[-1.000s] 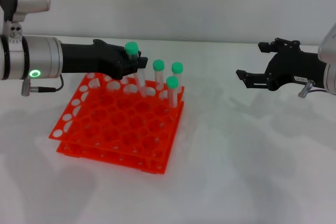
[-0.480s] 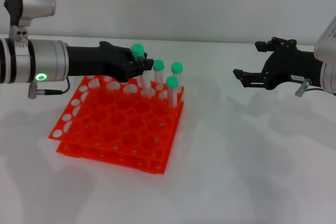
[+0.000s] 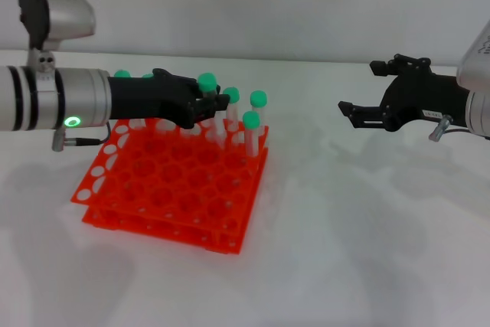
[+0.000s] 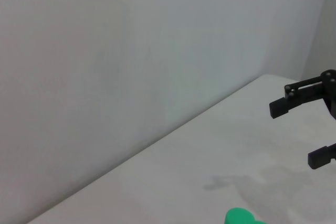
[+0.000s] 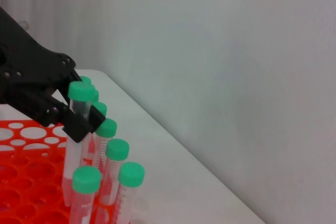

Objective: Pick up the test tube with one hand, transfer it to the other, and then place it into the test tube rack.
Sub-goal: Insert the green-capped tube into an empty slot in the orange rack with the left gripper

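My left gripper point(image 3: 212, 103) is shut on a clear test tube with a green cap point(image 3: 207, 80). It holds the tube nearly upright over the second row from the back of the orange-red rack point(image 3: 176, 185). The tube's lower end is down at the rack's top tier, next to three standing capped tubes point(image 3: 250, 122). The right wrist view shows the left gripper's fingers point(image 5: 79, 124) clamped just under the cap point(image 5: 81, 91), above the rack point(image 5: 21, 182). My right gripper point(image 3: 357, 113) is open and empty, hovering over the table far to the right. It also shows in the left wrist view point(image 4: 302, 129).
Two more green caps point(image 3: 121, 74) show behind my left forearm at the rack's far left. The white table point(image 3: 344, 235) runs to a pale wall behind. A green cap point(image 4: 241, 217) shows at the edge of the left wrist view.
My left gripper has moved right and down with the tube, bringing it lower toward the rack's second row from the back beside the standing tubes. The right gripper has barely moved.
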Controlling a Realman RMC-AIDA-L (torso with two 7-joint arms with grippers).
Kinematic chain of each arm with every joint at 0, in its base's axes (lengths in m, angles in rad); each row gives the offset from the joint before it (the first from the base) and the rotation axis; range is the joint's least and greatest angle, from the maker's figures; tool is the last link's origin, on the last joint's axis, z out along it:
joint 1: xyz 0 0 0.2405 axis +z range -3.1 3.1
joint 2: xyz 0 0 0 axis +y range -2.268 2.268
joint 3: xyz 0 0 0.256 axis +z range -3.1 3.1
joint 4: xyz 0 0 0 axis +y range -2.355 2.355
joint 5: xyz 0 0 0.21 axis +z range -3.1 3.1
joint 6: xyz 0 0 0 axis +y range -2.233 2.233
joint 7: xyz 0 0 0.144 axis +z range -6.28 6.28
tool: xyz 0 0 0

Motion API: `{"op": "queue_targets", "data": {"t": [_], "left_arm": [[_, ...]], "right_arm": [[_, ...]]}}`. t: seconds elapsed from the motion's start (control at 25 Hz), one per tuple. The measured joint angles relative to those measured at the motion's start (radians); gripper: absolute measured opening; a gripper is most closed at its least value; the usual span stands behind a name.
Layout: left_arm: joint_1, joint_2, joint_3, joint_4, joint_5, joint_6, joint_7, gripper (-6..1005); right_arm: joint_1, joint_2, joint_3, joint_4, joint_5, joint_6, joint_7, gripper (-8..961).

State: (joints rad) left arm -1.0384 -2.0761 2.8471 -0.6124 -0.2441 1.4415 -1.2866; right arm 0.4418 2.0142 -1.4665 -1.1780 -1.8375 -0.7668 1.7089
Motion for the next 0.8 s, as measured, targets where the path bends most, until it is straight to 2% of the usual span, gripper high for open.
{"op": "queue_targets", "data": {"t": [0.4, 0.8], "left_arm": [[0.003, -0.001, 0.0, 0.036, 0.0, -0.019, 0.009, 212], [0.038, 0.001, 0.0, 0.059, -0.004, -0.026, 0.01, 218]], "right_arm": [[0.0, 0.0, 0.0, 0.0, -0.001, 0.002, 0.0, 851], [0.001, 0.0, 0.0, 0.007, -0.001, 0.001, 0.0, 852]]}}
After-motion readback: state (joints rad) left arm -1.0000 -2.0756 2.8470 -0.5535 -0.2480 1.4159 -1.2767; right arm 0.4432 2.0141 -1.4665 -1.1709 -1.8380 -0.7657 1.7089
